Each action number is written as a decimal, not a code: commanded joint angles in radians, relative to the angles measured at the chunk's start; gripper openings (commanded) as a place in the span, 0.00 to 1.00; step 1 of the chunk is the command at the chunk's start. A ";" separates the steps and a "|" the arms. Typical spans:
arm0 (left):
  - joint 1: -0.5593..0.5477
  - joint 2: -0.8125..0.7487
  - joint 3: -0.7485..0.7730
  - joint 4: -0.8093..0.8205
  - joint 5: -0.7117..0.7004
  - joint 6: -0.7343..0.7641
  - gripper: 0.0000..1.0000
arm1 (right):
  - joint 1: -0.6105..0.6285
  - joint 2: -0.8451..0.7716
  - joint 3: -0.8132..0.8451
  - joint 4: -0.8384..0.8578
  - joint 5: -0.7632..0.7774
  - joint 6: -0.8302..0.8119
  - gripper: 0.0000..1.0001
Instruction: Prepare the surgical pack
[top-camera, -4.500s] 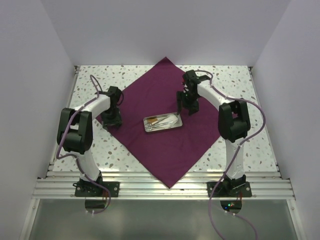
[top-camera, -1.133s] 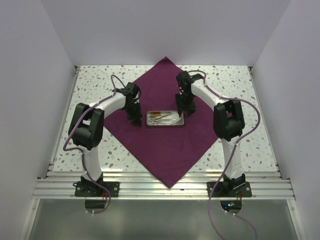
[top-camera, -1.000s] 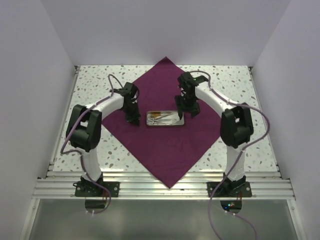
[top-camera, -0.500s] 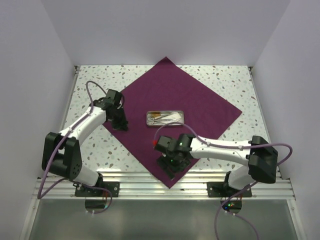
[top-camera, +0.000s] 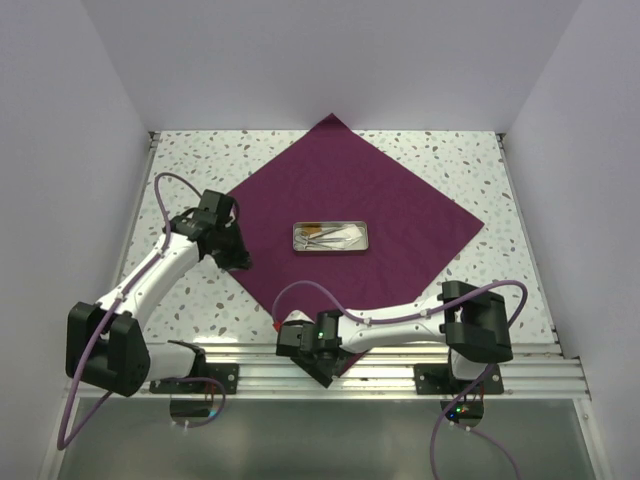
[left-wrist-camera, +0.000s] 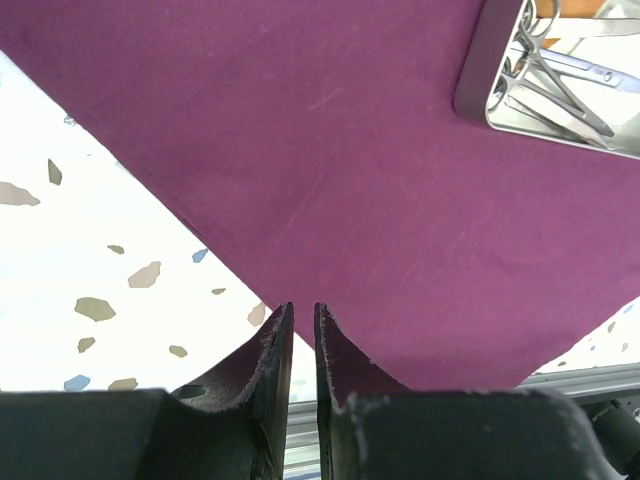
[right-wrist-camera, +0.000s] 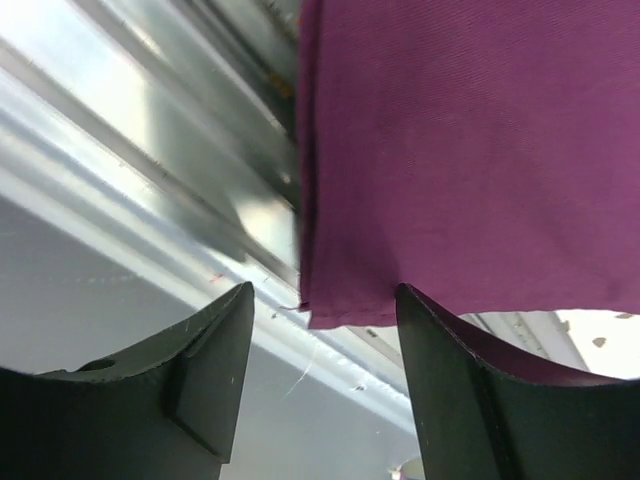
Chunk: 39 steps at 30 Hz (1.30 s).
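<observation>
At the table's near edge, the right gripper (right-wrist-camera: 320, 380) spreads its jaws wide around the cloth's (top-camera: 350, 200) hanging corner; a loose pinch could miss the fabric, and a hard pull might drag the tray (top-camera: 331, 237) off centre. At the cloth's left corner, the left gripper (left-wrist-camera: 298, 345) shows jaws nearly closed, holding nothing. No writing is legible.

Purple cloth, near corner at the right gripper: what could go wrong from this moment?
1. The right gripper stands open around the near corner of the purple cloth, which overhangs the aluminium rail; closing could miss the thin edge or catch the rail.
2. The steel tray with instruments lies loose mid-cloth; a quick pull on that corner could slide or tip it.
3. The left gripper, nearly shut at the cloth's left edge, might drag it askew.
</observation>
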 joint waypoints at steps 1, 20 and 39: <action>-0.001 -0.051 -0.003 -0.031 -0.023 -0.012 0.18 | 0.000 -0.015 0.009 -0.007 0.098 0.013 0.62; 0.001 -0.008 0.027 -0.025 -0.012 -0.009 0.18 | 0.010 -0.024 -0.054 -0.020 0.138 0.001 0.41; 0.026 0.095 0.181 -0.063 -0.095 0.027 0.19 | -0.420 -0.090 0.328 -0.139 0.351 -0.222 0.00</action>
